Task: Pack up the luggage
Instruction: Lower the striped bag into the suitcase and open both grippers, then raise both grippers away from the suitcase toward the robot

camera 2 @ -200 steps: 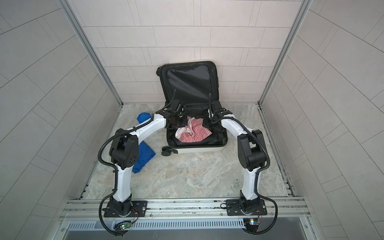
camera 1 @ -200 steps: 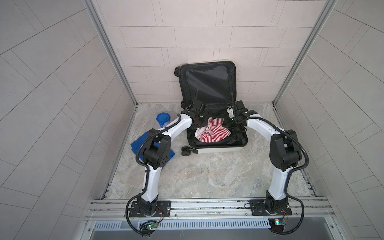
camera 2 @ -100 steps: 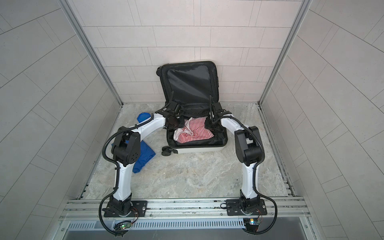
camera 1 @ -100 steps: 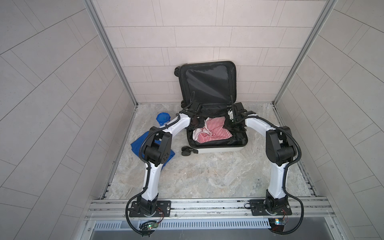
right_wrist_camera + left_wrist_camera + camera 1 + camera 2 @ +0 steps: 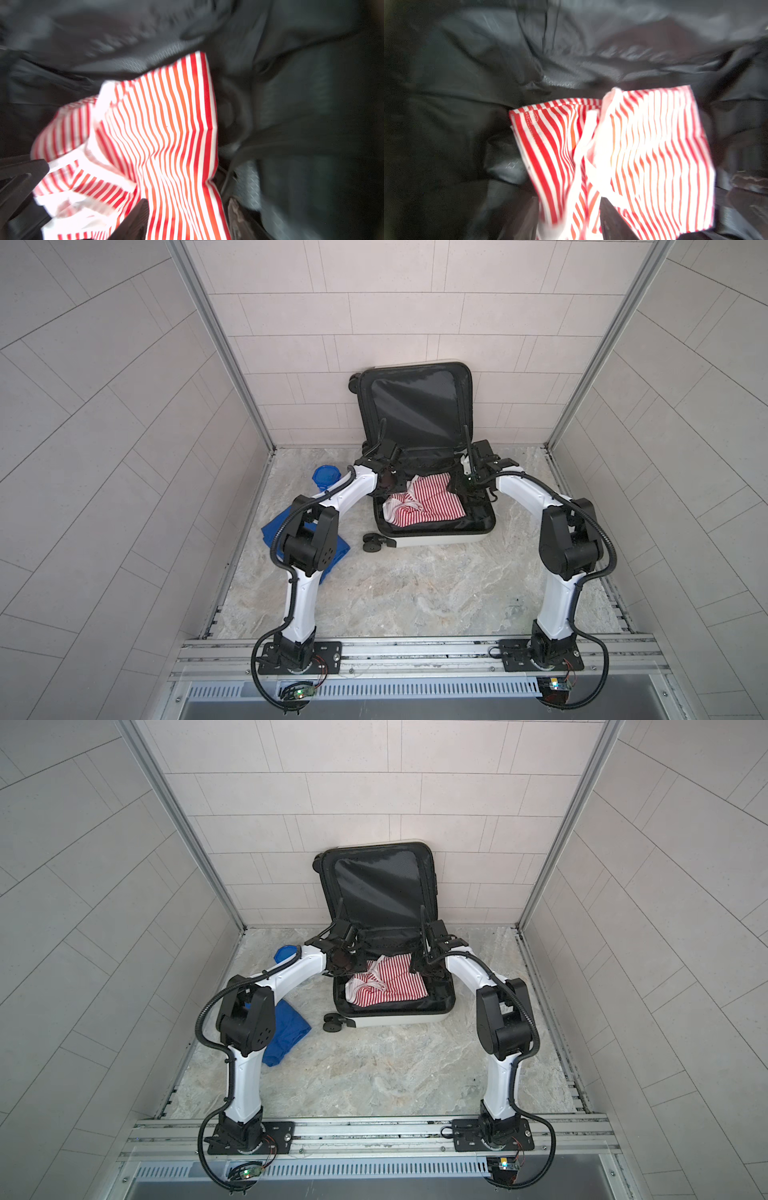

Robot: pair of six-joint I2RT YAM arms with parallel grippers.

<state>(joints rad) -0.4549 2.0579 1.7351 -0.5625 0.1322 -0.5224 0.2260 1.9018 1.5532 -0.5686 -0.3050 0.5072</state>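
In both top views the luggage (image 5: 436, 539) (image 5: 399, 1020) lies open, its lid raised behind both tools. The left gripper (image 5: 388, 483) and right gripper (image 5: 461, 485) hang over its lower half, with the striped cloth (image 5: 428, 504) between them. In the left wrist view one dark finger (image 5: 612, 220) overlaps the cloth, and I cannot tell how wide that gripper stands. In the right wrist view the fingers (image 5: 25, 176) stand wide apart, with the cloth lying loose between them.

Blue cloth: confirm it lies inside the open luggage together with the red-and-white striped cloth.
Not right. The blue cloth lies on the floor, left of the luggage, as both top views show. Only the red-and-white striped cloth lies inside the open luggage.
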